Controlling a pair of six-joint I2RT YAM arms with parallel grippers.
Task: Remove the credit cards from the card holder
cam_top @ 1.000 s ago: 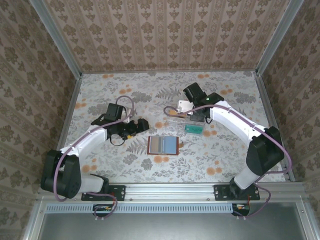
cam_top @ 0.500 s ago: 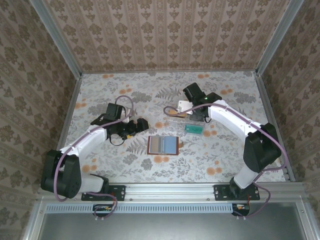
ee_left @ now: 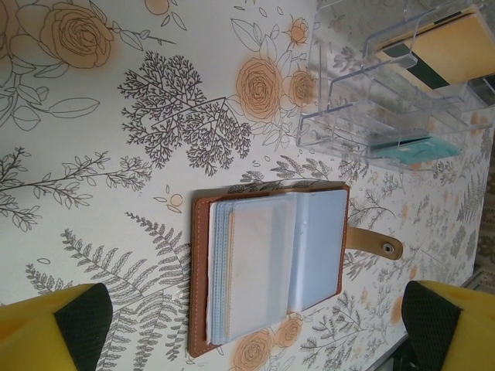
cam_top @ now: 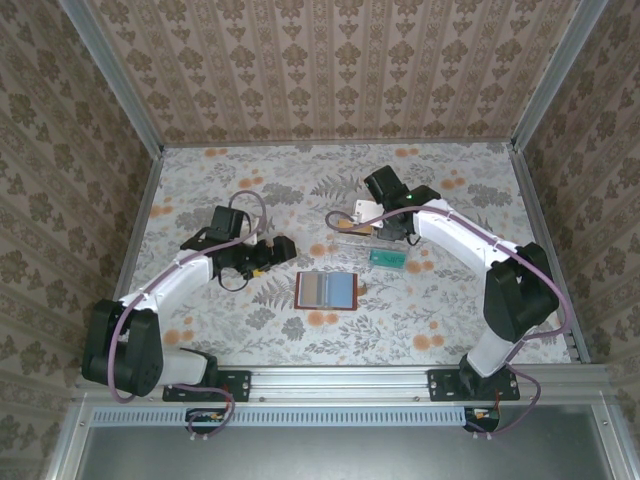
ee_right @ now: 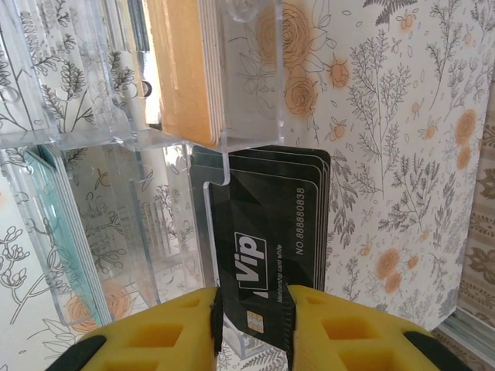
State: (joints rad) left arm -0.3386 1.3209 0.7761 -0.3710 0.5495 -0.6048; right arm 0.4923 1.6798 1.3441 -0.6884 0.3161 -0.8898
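Observation:
The brown leather card holder (cam_top: 326,290) lies open on the table, its blue-grey sleeves (ee_left: 267,263) showing a pale card inside. My left gripper (cam_top: 283,249) stands open just left of it, its yellow fingers (ee_left: 54,328) wide apart. My right gripper (ee_right: 251,317) is part open over a black VIP credit card (ee_right: 267,247), at a slot of the clear plastic tray (cam_top: 372,245) where several black cards (ee_right: 313,185) stand. The tray also holds a tan stack (ee_right: 186,69) and teal cards (ee_right: 66,224).
The clear tray (ee_left: 387,100) sits behind and to the right of the wallet. The wallet's strap with its snap (ee_left: 375,243) sticks out to its right. Floral table cover (cam_top: 250,190) runs to the patterned walls on three sides.
The right arm has shifted slightly left over the tray. The left arm and the wallet have not moved.

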